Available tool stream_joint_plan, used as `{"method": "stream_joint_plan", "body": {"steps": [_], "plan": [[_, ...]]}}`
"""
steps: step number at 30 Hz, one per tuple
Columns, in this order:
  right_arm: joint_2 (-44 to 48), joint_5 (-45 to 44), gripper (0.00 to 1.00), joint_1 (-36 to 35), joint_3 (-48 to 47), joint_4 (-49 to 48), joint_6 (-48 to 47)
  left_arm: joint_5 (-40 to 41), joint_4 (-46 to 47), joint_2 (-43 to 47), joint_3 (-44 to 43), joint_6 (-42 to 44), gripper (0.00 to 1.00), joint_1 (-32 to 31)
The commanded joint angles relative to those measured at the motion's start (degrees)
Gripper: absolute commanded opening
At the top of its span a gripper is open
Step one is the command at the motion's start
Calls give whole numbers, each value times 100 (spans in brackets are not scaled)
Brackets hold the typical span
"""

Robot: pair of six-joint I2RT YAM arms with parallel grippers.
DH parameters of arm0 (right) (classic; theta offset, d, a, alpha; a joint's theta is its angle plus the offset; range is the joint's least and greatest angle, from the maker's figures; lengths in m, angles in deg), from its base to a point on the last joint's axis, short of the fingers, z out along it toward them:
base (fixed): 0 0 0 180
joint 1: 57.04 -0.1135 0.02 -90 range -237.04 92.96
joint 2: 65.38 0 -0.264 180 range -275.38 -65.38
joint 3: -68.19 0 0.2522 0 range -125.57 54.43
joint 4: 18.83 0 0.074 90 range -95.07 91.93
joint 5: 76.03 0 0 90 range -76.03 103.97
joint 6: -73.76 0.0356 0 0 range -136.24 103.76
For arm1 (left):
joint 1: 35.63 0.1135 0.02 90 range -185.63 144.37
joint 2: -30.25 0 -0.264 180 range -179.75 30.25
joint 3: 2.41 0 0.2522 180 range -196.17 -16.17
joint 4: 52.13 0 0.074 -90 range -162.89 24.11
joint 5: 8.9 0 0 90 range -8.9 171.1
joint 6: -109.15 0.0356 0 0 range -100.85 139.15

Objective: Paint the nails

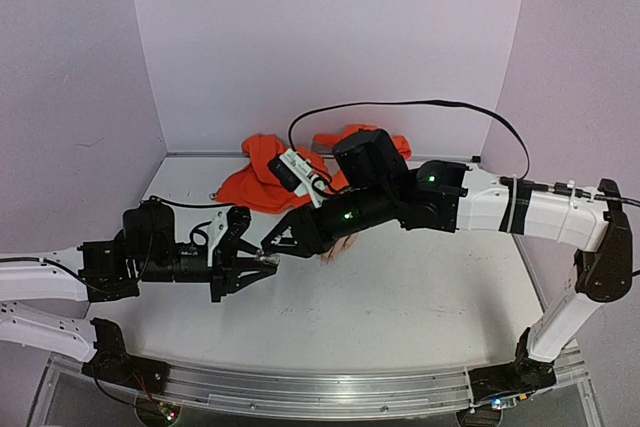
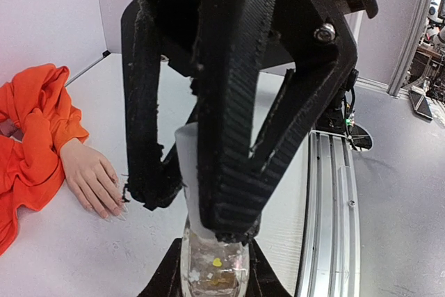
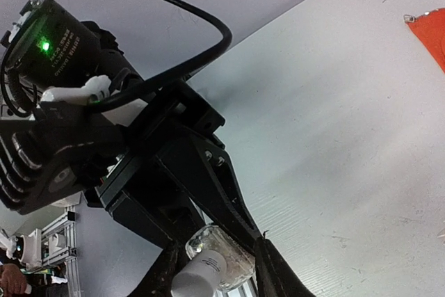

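Left tool (image 2: 214,279) is clenched on the glass bottle (image 3: 224,245). Right tool (image 3: 217,276) is clamped on its white cap (image 2: 189,165), both meeting mid-counter (image 1: 420,297). My read: you're at the opening step, and I can't tell if the cap is loose. Nails (image 2: 111,206) sit on the mannequin hand (image 2: 90,175) just right of the bottle, with the orange sleeve (image 2: 35,130) trailing to the far side. They look bare, so all the painting is left.

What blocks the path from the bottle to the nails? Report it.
Nothing visible: only bare table lies between the nails and the bottle held by the left gripper and right gripper.
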Motion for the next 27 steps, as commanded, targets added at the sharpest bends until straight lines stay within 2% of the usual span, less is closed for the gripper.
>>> {"method": "stream_joint_plan", "body": {"steps": [1,8,16,27], "plan": [[8,183,27,3,-268,36,-102,52,319,108,-42,56,0,17],[66,422,0,-1,-241,66,-279,-57,291,101,-16,70,0,17],[435,915,0,1,3,146,-1998,-987,113,-230,-176,27,0,17],[545,1044,0,-1,19,241,-2242,-869,37,-335,-252,63,0,23]]}}
